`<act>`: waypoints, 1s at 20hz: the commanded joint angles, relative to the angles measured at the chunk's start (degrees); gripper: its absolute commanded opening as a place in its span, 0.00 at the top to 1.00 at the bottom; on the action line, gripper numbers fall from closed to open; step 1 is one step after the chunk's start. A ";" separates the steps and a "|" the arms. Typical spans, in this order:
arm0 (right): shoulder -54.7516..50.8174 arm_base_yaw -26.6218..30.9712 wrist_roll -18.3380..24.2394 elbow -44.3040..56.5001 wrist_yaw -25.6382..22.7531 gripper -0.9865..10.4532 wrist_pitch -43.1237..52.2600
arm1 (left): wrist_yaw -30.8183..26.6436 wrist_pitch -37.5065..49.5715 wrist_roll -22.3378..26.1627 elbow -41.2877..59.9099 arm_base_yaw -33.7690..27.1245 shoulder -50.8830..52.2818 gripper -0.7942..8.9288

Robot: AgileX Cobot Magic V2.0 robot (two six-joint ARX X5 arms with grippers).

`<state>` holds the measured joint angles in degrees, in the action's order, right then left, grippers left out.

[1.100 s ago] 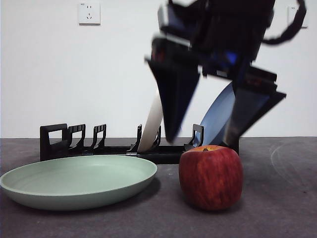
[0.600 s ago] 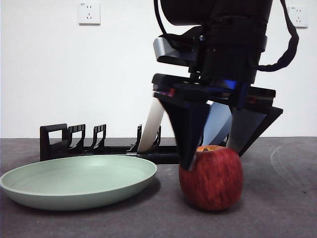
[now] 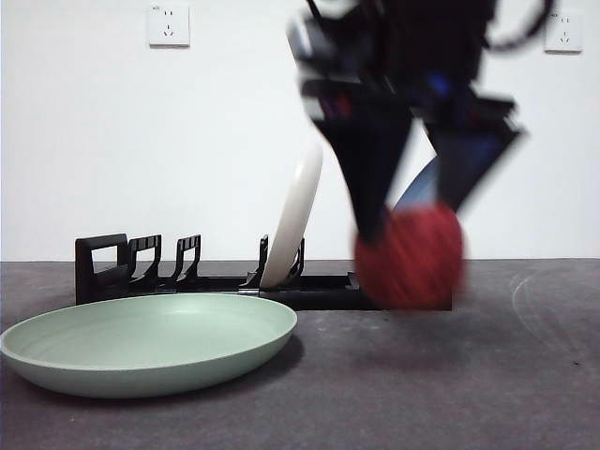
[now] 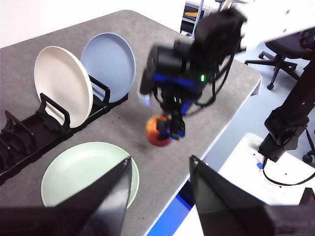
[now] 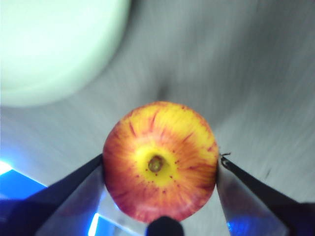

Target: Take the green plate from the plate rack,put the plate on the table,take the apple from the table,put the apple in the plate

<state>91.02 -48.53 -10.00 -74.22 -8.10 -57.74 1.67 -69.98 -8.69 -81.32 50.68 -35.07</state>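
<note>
The right gripper [image 3: 412,220] has the apple [image 3: 410,257] clamped between its two black jaws, one pressed to each side of the fruit, and the apple hangs clear of the table [image 3: 525,375] with a soft shadow under it. Up close in the right wrist view the apple [image 5: 160,161] shows its yellow top and brown stem dip facing the camera, red streaks running down its sides, a jaw snug against each flank. The picture is smeared around the gripper and the fruit, so finer detail there is lost. Beside the apple, lying flat on the table, is the green plate [image 3: 148,342], and nothing lies on it; the apple is near the plate's rim but not over it. Behind the apple runs the plate rack [image 3: 141,267], long and black, and in it a white plate [image 3: 293,216] stands on edge, leaning, with a blue plate [image 3: 420,190] in the next slot, mostly hidden by the gripper. From high above, the left wrist view takes in the lot: the apple [image 4: 158,136] under the right arm, the green plate [image 4: 84,172] near it, the rack [image 4: 47,123] beyond. The left gripper [image 4: 160,184] hangs well away from the apple, jaws spread apart and holding nothing.
</note>
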 commanded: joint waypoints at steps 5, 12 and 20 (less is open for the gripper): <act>0.22 -0.31 4.13 -17.62 12.76 0.92 1.44 | 0.26 -4.52 -1.81 0.13 -0.11 0.20 0.72; 6.78 -2.89 4.07 -21.00 12.59 0.92 6.10 | 1.75 -5.90 -2.69 0.15 -0.11 0.26 0.72; 18.73 -3.06 3.50 -21.22 13.27 0.92 11.21 | 1.31 -6.01 -2.67 0.15 -0.11 0.26 0.72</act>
<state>109.51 -51.37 -6.44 -95.26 4.95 -47.13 3.16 -76.20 -11.07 -81.32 50.68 -35.05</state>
